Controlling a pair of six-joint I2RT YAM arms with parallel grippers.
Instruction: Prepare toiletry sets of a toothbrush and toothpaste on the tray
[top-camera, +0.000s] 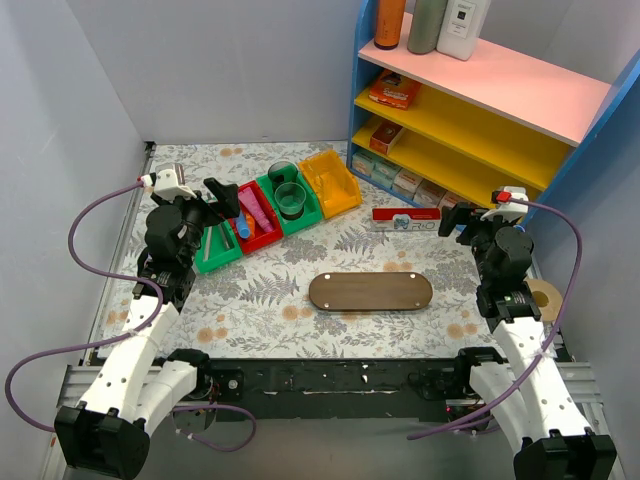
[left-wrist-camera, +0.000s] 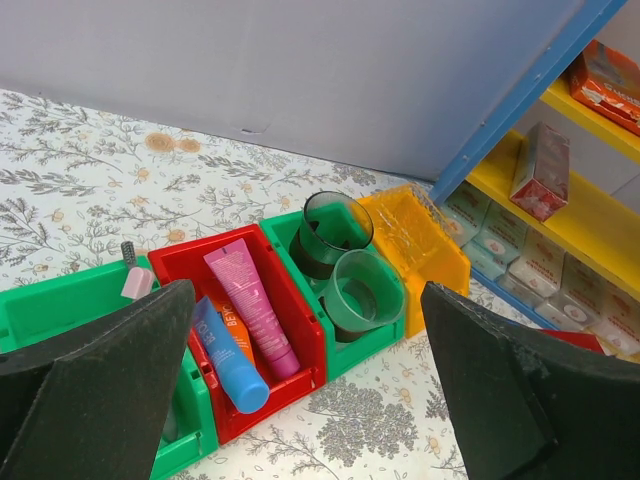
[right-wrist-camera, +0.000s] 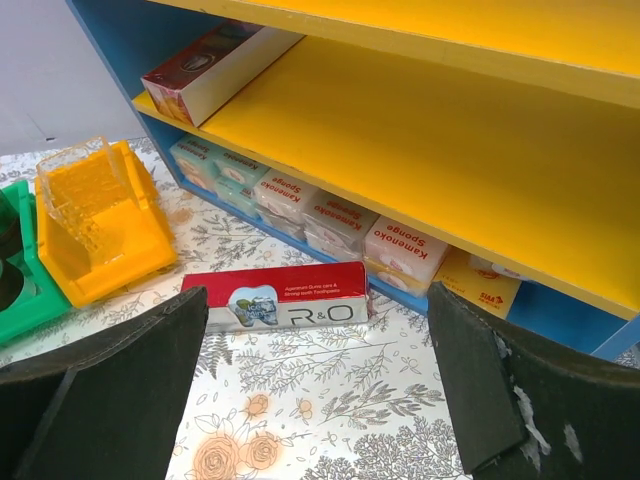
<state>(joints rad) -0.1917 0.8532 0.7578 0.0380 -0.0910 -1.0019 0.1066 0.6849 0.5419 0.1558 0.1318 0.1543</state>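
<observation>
The oval dark-brown tray (top-camera: 370, 292) lies bare in the middle of the table. A magenta-pink toothpaste tube (left-wrist-camera: 250, 305) and a blue tube (left-wrist-camera: 228, 358) lie side by side in the red bin (left-wrist-camera: 300, 300), with an orange tube partly under them. A toothbrush (left-wrist-camera: 136, 281) with a pink neck and grey bristles rests in the green bin (left-wrist-camera: 60, 305) left of it. My left gripper (left-wrist-camera: 307, 290) hovers open above and in front of these bins (top-camera: 218, 190). My right gripper (top-camera: 453, 216) is open, facing a red boxed toothpaste (right-wrist-camera: 285, 297) on the table.
Two green cups (left-wrist-camera: 345, 265) stand in a second green bin, with a yellow bin (left-wrist-camera: 415, 240) to its right. A blue shelf (top-camera: 480, 110) with yellow and pink boards fills the back right, holding sponge packs (right-wrist-camera: 400, 250) and boxes. A tape roll (top-camera: 546, 298) sits by the right arm.
</observation>
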